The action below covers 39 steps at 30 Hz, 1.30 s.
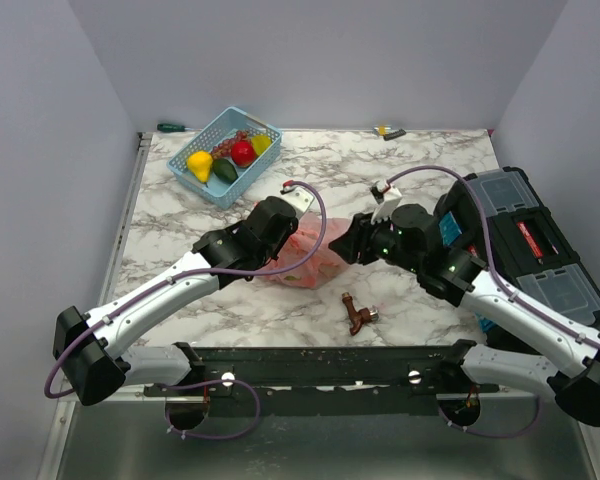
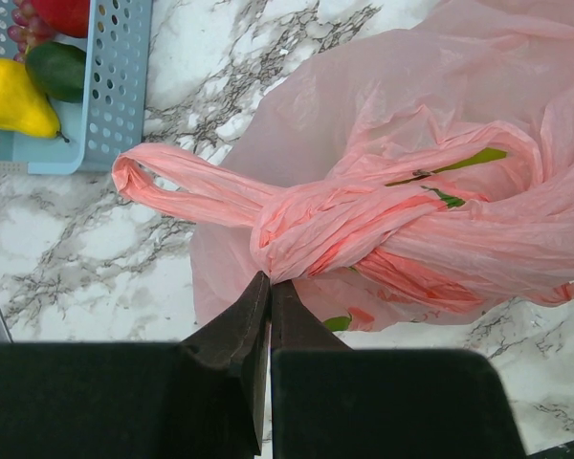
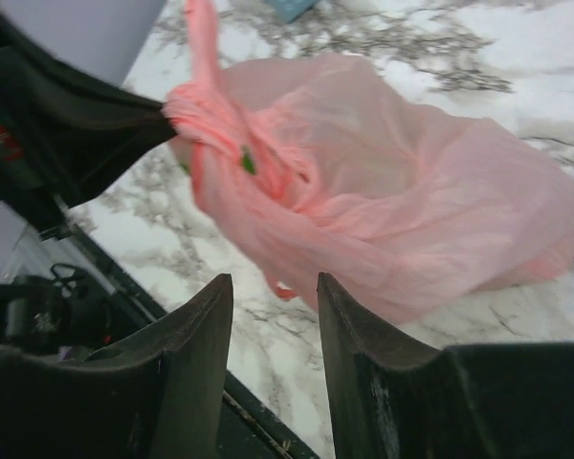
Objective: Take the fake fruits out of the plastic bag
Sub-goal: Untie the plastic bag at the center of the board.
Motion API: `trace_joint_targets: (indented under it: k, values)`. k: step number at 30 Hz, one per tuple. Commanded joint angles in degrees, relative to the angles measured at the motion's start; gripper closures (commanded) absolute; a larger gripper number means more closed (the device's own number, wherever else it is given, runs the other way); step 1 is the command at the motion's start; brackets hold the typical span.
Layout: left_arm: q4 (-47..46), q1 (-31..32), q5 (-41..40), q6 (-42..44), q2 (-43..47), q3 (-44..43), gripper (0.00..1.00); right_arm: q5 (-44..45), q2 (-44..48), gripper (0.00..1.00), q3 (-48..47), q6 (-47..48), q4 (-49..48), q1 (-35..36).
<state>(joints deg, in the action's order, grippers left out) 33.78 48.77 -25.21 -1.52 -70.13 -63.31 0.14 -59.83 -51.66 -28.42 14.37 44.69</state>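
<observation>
From above, the pink plastic bag (image 1: 310,264) hangs from the left pincer over the middle of the marble surface (image 1: 420,160), between the two arms. The left pincer (image 1: 286,243) reaches it from the left and the right pincer (image 1: 342,245) comes in from the right. At the back left a light blue basket (image 1: 206,135) holds toy fruits (image 1: 243,152): a yellow pear, a green one and a red one are clear to see. A small brown metal piece (image 1: 358,316) lies on the surface in front of the bag. A black toolbox (image 1: 525,240) sits at the right edge.

In the left wrist view, the left pincer (image 2: 269,287) has its tips pressed together, clamped on the knot of twisted handles on the bag (image 2: 440,86). One handle loop sticks out to the left of the knot. Bits of green show among the folds, but I cannot tell what they are. A corner of the basket (image 2: 115,86) with fruits shows at the top left.

In the right wrist view, the right pincer (image 3: 274,306) stands with its fingers (image 3: 196,330) apart, just in front of the bag (image 3: 421,210) and gripping nothing. The left pincer holds the knot at the upper left.
</observation>
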Motion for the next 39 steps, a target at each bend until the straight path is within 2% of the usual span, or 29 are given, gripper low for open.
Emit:
trace_joint_targets:
  k: [1,4,8,11,16,23,30,33,35,38,39]
  values:
    - [0.15,-0.08,1.99,-0.41,-0.07,-0.94,1.0,-10.11,-1.6,0.55,1.03,1.76,-9.78,3.77]
    - [-0.03,-0.08,2.09,-0.34,-0.39,-0.9,1.0,-9.17,-3.68,0.51,-0.61,2.47,-12.26,6.56]
    - [0.23,-0.11,3.11,-0.68,-0.41,-1.25,1.0,-3.29,-8.06,0.45,-2.49,5.22,-11.02,6.91]
    - [-0.32,-0.07,3.26,-0.59,-0.08,-0.67,1.0,3.05,-10.34,0.47,-2.07,5.96,-12.23,7.07]
    - [0.14,-0.08,5.09,-1.36,-0.36,-1.13,1.0,9.48,-9.16,0.46,2.12,8.61,-18.69,8.44]
    - [0.76,-0.08,5.94,-1.58,-1.06,-1.92,1.0,11.27,-13.57,0.42,1.07,7.45,-18.24,8.76]
    - [0.48,-0.07,4.04,-1.04,-0.91,-1.37,1.0,11.4,-14.99,0.44,2.34,4.75,-17.8,8.84]
    - [-0.14,-0.08,3.22,-0.93,-0.45,-0.85,1.0,12.24,-13.93,0.46,3.44,3.66,-16.49,8.86]
    - [-0.01,-0.07,2.64,-0.74,-0.4,-1.06,1.0,13.28,-12.82,0.53,4.0,3.03,-15.44,8.84]
    - [0.12,-0.08,2.58,-0.8,0.17,-1.17,1.0,15.5,-11.55,0.75,6.85,2.24,-17.47,8.84]
    - [-0.2,-0.04,2.13,-0.7,0.52,-0.81,1.0,16.54,-11.26,0.79,7.61,1.76,-17.7,8.84]
